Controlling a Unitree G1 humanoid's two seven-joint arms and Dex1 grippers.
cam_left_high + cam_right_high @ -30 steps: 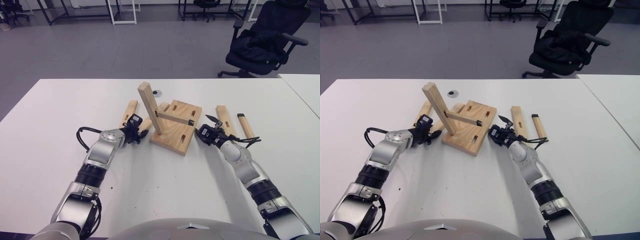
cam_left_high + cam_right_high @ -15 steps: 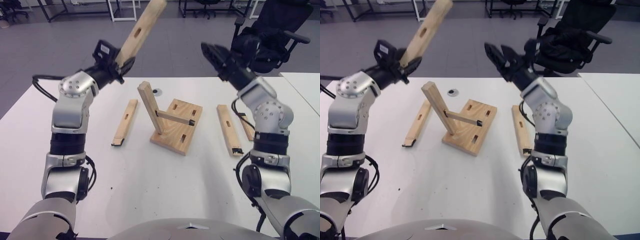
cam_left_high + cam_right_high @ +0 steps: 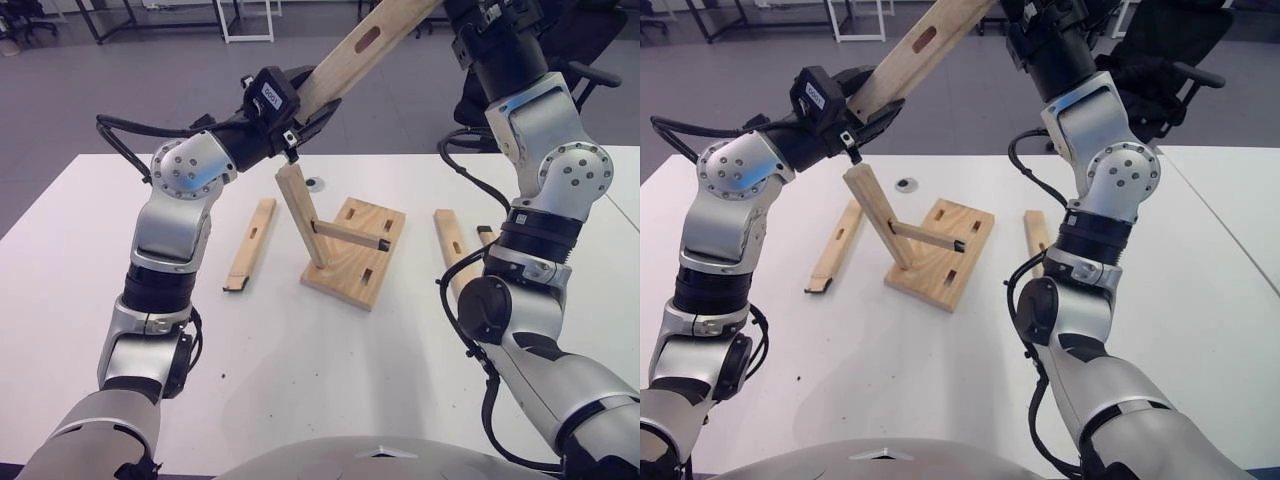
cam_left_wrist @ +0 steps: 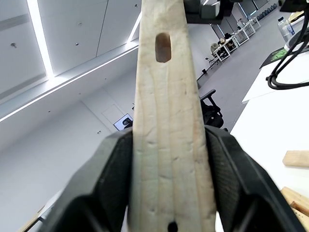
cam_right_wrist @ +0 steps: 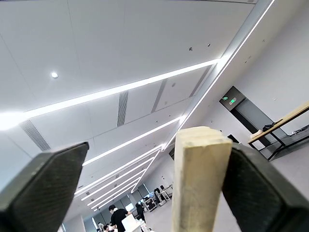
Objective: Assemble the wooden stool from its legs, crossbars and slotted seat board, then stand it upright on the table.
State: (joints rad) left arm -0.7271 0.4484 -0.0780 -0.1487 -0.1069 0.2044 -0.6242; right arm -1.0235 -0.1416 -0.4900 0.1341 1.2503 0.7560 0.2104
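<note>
My left gripper (image 3: 298, 98) is shut on a wooden leg (image 3: 365, 40) and holds it high above the table, slanting up toward the right. In the left wrist view the fingers (image 4: 104, 193) clamp the leg (image 4: 166, 121) on both sides. My right gripper (image 5: 154, 188) is raised at the leg's upper end (image 5: 200, 179); its jaws stand open around that end, with a wide gap on one side. On the table lies the slotted seat board (image 3: 362, 262) with one leg (image 3: 298, 212) and a crossbar (image 3: 350, 237) fitted, the leg leaning.
A loose leg (image 3: 250, 243) lies left of the seat board, another (image 3: 450, 250) on the right, partly behind my right arm. A cable hole (image 3: 317, 184) sits behind the board. An office chair (image 3: 600, 75) stands beyond the table's far right.
My left arm has lifted the held leg high above the table. My right arm has risen, and its open gripper now sits at the leg's upper end.
</note>
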